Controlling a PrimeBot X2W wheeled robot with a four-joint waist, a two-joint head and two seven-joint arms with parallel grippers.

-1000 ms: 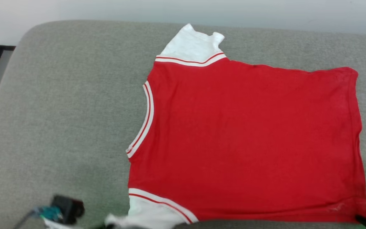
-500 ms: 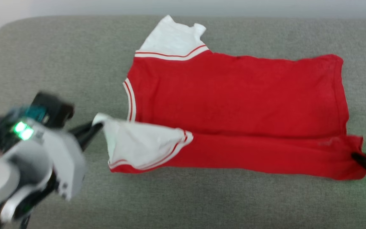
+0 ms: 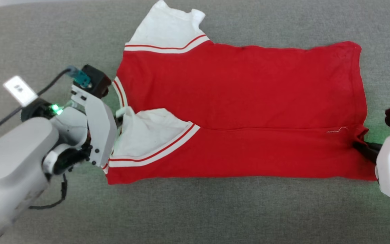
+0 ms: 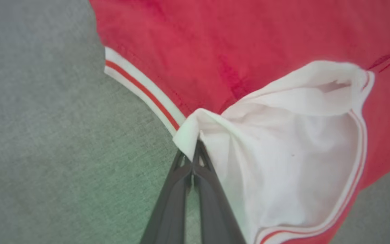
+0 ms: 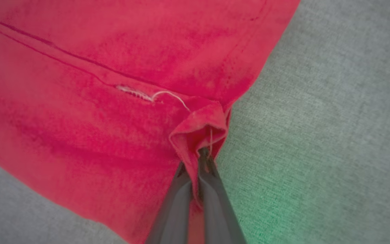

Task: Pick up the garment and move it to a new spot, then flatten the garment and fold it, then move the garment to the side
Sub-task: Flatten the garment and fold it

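Red white-sleeved fabric shirt (image 3: 242,84), near edge folded over, on grey upholstery (image 3: 215,210); left end effector (image 4: 195,149) clamped on left sleeve tip (image 4: 186,135), right end effector (image 5: 202,154) on right hem corner (image 5: 198,128).

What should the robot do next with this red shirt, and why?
Probably open both grippers and let go. The left gripper pinches the white sleeve, the right gripper the hem corner, and the near edge of the garment already lies folded over its middle, flat on the grey cushion.

Bright even light, soft shadows, green glow patches, wrist views slightly soft
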